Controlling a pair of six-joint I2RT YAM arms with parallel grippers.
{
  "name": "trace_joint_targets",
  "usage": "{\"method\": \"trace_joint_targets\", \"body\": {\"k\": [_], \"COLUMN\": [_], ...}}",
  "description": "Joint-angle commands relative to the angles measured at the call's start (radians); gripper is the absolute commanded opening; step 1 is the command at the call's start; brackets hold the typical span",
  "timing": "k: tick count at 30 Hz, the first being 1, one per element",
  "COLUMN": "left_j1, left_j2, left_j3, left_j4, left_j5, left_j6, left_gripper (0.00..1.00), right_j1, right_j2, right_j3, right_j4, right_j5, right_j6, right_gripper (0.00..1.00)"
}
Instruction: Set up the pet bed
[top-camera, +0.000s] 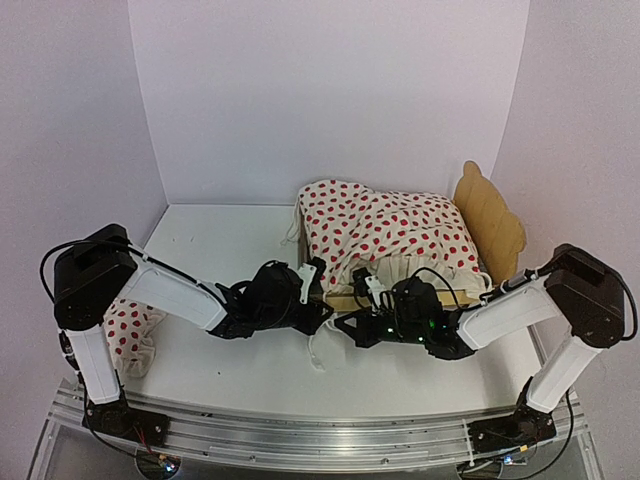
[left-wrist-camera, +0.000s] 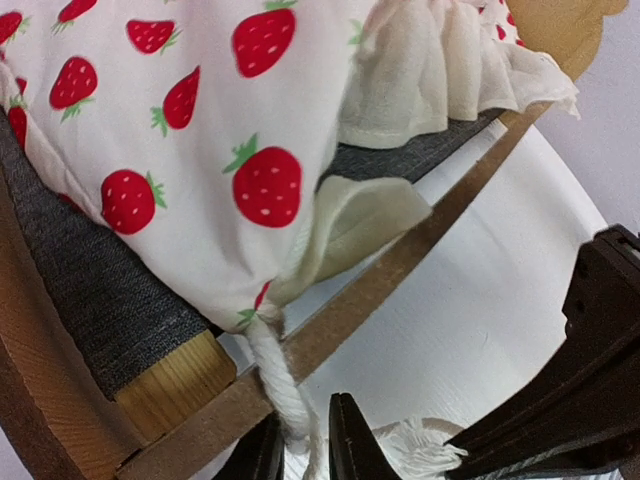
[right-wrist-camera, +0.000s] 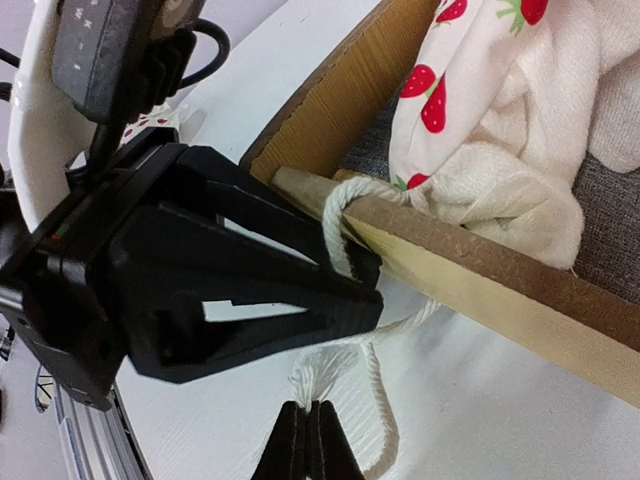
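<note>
The left arm (top-camera: 175, 290) is stretched low from its base at the near left corner towards the table's (top-camera: 220, 240) middle, with the forearm almost level. The right arm (top-camera: 510, 310) is laid out the same way from the near right corner, so that the two wrists nearly meet.

The left gripper (left-wrist-camera: 303, 450) is drawn in to a narrow gap, and a white cord (left-wrist-camera: 272, 375) hangs between its fingertips just below the bed's wooden rail. The right gripper (right-wrist-camera: 310, 440) is fully closed. Its tips are set against the frayed end of the same cord, but whether any threads are actually caught cannot be told.

The pet bed (top-camera: 490, 215) is placed right of centre on the table, its scalloped headboard turned towards the right wall and its near end just beside both grippers. A strawberry-printed cloth (top-camera: 385, 225) is heaped over it, and the grey mattress pad (left-wrist-camera: 110, 290) is partly exposed beneath. A small pillow (top-camera: 130, 330) is seen at the table's left edge, well apart from the bed.
</note>
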Motion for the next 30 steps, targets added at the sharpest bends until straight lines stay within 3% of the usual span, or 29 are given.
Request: {"method": "trace_joint_targets", "body": {"k": [1, 4, 16, 26, 30], "left_j1": [0.009, 0.009, 0.017, 0.059, 0.095], "left_j2": [0.017, -0.006, -0.138, -0.196, -0.205], "left_j3": [0.057, 0.061, 0.022, -0.033, -0.025], "left_j4": [-0.034, -0.086, -0.202, -0.208, -0.262], "left_j5": [-0.068, -0.050, 0.043, 0.282, 0.460], "left_j6": [-0.019, -0.019, 0.025, 0.121, 0.285], "left_gripper": [0.06, 0.00, 0.00, 0.01, 0.24], "right_j1": [-0.003, -0.013, -0.067, -0.068, -0.068], "right_j2": [-0.014, -0.019, 0.149, 0.281, 0.305], "right_j3": [-0.021, -0.028, 0.201, 0.352, 0.366], "right_j4": [0.040, 0.036, -0.037, -0.066, -0.034], "right_j5": [0.035, 0.050, -0.116, -0.291, -0.323], "right_j6": [-0.009, -0.005, -0.078, -0.113, -0.128], "right_gripper": [0.00, 0.00, 0.00, 0.00, 0.00]}}
